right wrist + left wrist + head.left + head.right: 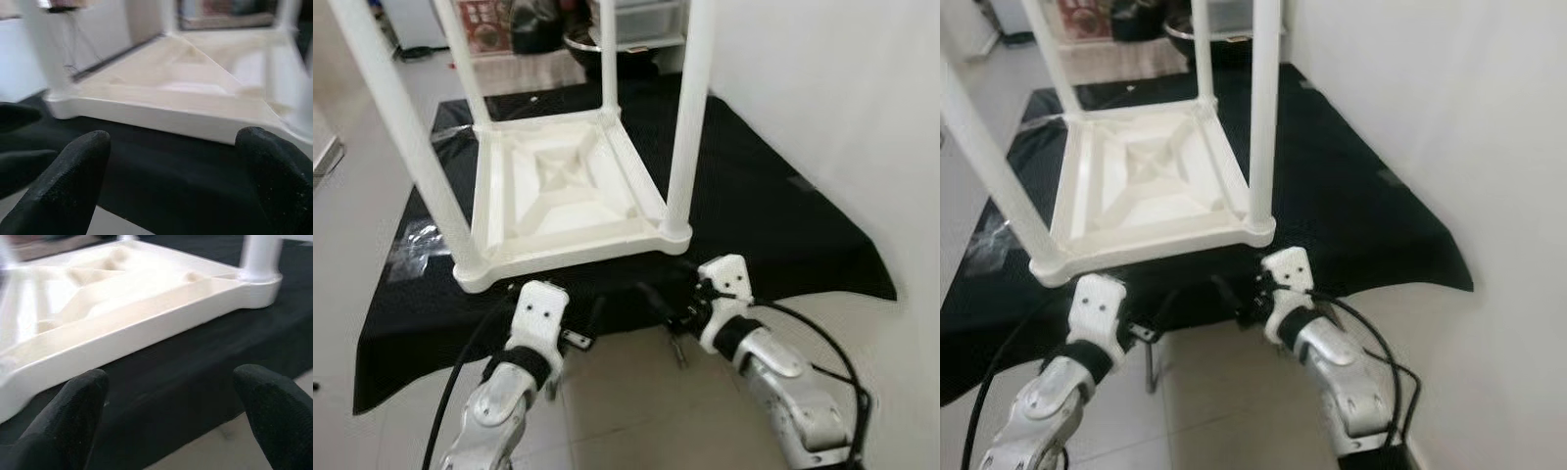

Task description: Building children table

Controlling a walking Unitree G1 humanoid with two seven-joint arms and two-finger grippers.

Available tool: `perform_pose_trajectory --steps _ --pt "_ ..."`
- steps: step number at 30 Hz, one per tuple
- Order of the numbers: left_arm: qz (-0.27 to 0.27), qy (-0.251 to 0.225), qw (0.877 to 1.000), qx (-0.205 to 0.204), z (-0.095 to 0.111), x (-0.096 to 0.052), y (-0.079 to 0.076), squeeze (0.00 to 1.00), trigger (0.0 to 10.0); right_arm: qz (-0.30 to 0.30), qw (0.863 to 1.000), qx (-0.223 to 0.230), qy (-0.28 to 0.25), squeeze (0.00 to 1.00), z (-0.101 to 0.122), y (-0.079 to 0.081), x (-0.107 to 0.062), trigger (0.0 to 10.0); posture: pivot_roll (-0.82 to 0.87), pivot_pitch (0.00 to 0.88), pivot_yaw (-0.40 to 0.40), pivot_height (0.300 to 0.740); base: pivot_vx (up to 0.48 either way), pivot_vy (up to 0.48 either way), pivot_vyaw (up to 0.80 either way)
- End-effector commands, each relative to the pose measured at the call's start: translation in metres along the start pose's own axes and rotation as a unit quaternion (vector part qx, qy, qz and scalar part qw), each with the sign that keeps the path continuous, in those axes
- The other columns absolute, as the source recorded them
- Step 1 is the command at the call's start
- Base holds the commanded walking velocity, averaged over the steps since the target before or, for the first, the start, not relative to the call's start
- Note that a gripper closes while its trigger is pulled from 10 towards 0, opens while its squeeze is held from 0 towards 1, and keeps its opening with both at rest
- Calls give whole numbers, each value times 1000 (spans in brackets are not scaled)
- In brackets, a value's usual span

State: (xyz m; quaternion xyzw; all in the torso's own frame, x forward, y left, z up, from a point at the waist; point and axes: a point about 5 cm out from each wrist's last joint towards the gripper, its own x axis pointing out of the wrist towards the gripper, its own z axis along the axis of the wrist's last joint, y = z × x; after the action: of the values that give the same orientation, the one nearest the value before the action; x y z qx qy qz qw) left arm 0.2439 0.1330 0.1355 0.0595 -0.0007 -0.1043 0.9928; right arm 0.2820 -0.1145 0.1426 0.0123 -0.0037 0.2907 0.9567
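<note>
Four legs (688, 117) on one upturned table (558, 186).

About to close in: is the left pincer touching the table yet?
Apart. In the left wrist view, black cloth shows between the left pincer and the table edge; its fingers are spread open.

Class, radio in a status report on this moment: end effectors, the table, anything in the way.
Left end effector and right end effector open, empty, near the table edge. Table upside down on black cloth, four legs fitted. Nothing between them.
</note>
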Motion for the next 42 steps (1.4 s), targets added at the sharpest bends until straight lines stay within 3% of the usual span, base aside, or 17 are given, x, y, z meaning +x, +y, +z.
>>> perform_pose_trajectory --steps 1,5,13,22,29,34,42 --pt "11 -3 1000 1 0 2 3 0 10000 -28 999 -19 -1 0 -2 -7 -5 10000 -21 31 -19 740 0 0 800" --pt "3 -8 1000 -25 -1 7 3 0 10000 -54 998 -38 -3 0 -2 -13 -7 10000 -30 22 -15 740 0 0 800" --pt "-16 -21 999 -32 2 13 1 0 10000 -62 998 -34 -6 0 -1 -17 -3 10000 -32 21 -11 740 0 0 800" --pt "-24 -25 999 -28 2 16 0 0 10000 -73 997 -27 4 0 -4 -19 0 10000 -36 22 -2 740 0 -414 0" --pt "-22 -29 999 -32 2 19 3 0 10000 -82 996 -19 1 0 -4 -21 1 10000 -35 21 -1 740 0 0 0" --pt "-17 -38 998 -36 5 19 7 0 10000 -92 996 12 -4 0 -4 -25 1 10000 -38 19 0 740 0 0 -543" --pt "-12 -44 998 -39 6 19 9 0 10000 -76 997 4 -21 0 -1 -21 0 10000 -39 20 0 740 0 0 -105"
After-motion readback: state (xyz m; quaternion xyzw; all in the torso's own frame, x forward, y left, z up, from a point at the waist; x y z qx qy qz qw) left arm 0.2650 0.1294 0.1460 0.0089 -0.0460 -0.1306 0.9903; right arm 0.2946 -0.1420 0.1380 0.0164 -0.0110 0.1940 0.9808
